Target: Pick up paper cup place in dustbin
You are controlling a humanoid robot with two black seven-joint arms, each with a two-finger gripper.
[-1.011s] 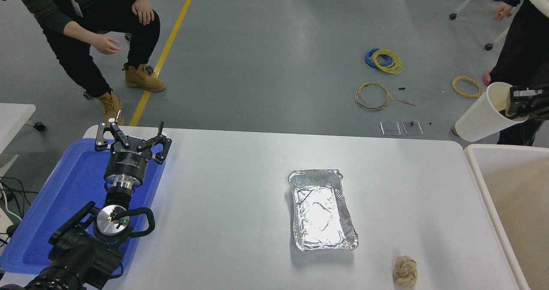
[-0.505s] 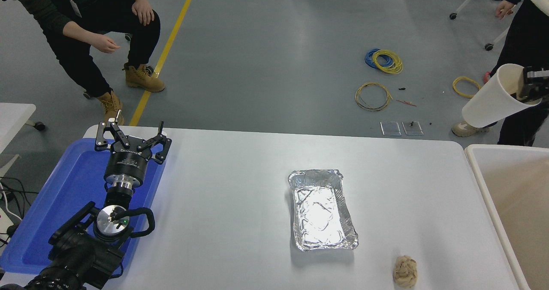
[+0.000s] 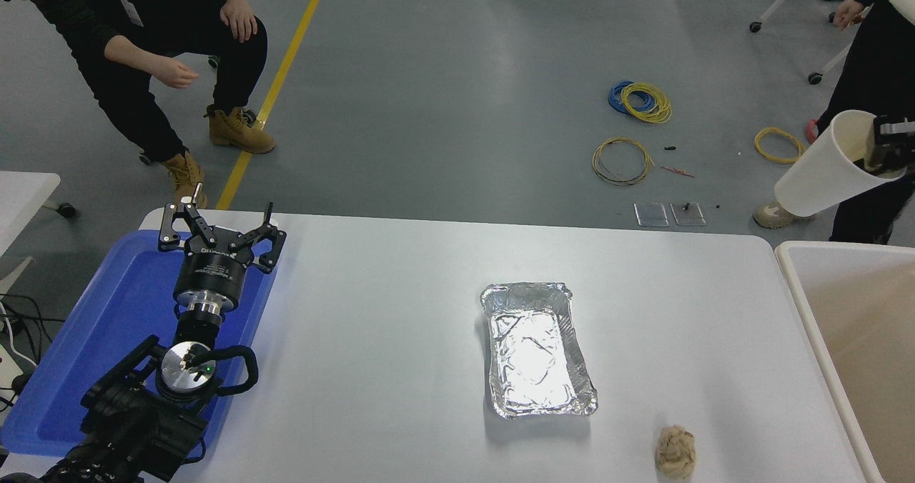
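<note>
Head view. Over the last second I have lifted the right claw (image 3: 886, 151), clamped on the rim of the paper cup (image 3: 826, 176), then let it settle slightly; the cup hangs tilted in the air past the bench's (image 3: 400, 340) far right corner, above and just beyond the dustbin (image 3: 790, 261). I judge release is near. The left claw (image 3: 218, 236), fingers apart, is parked over the blue tray (image 3: 86, 340).
</note>
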